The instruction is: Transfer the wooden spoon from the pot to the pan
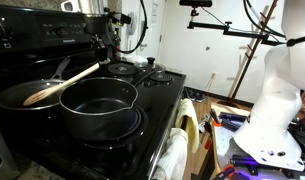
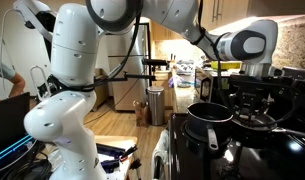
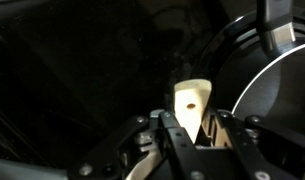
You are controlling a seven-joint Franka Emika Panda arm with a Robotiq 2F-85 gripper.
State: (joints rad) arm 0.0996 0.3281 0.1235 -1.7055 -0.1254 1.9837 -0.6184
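The wooden spoon (image 1: 60,86) lies slanted, with its bowl inside the pan (image 1: 10,98) at the left of the stove and its handle rising to the right past the pot's rim. The pot (image 1: 97,112) stands in front, with nothing in it that I can see. My gripper (image 1: 102,58) holds the handle's far end. In the wrist view my gripper (image 3: 197,135) is closed around the spoon's handle (image 3: 192,100), and the end with the hole sticks out beyond the fingers. In an exterior view the pot (image 2: 210,115) shows below the gripper (image 2: 252,92).
The black stove top (image 1: 157,100) has burners at the back (image 1: 122,70). A white towel (image 1: 172,155) hangs on the oven front. The robot's white base (image 1: 272,110) stands to the right. A round dark rim (image 3: 254,70) fills the right of the wrist view.
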